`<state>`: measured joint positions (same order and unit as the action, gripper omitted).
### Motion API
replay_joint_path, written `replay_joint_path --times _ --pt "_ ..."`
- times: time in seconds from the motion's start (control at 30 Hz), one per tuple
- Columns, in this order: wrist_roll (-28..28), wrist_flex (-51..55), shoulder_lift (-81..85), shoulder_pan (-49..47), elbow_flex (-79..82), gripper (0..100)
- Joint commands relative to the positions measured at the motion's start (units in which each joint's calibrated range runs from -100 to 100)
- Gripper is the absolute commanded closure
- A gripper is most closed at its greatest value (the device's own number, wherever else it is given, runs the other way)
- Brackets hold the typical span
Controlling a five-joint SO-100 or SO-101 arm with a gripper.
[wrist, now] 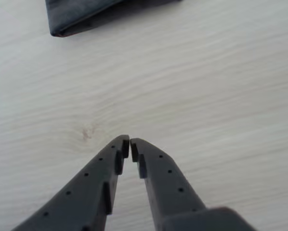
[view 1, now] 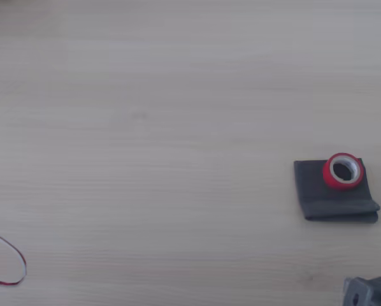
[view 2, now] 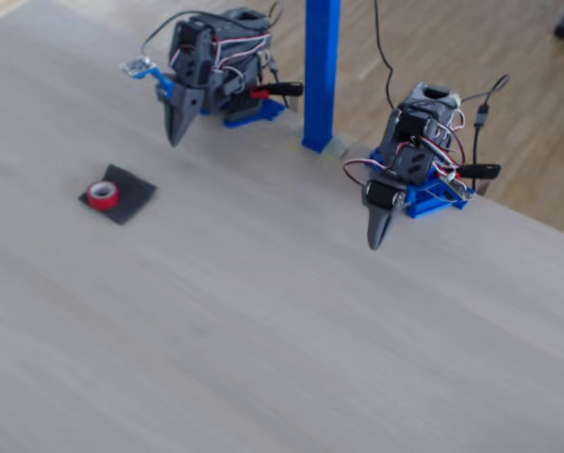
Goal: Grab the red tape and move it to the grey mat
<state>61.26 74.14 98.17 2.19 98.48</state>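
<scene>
The red tape (view 1: 343,171) is a small roll with a white core, lying flat on the upper right part of the grey mat (view 1: 330,197). The fixed view shows the tape (view 2: 102,194) on the mat (view 2: 134,199) at the table's left. My gripper (wrist: 130,144) is shut with nothing in it, its dark fingers pointing down over bare wood. It hangs a short way from the mat's folded edge (wrist: 81,17). The tape is out of the wrist view. In the fixed view my gripper (view 2: 174,140) hangs from the folded arm just behind the mat.
A second arm (view 2: 409,156) stands at the table's far edge on the right, its gripper (view 2: 375,241) pointing down. A blue post (view 2: 321,71) rises between the two arms. A red wire loop (view 1: 15,261) shows at the lower left of the other view.
</scene>
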Motion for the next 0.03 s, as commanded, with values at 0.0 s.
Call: replay_joint_path --times 0.0 --pt "0.06 0.50 0.17 0.06 0.80 98"
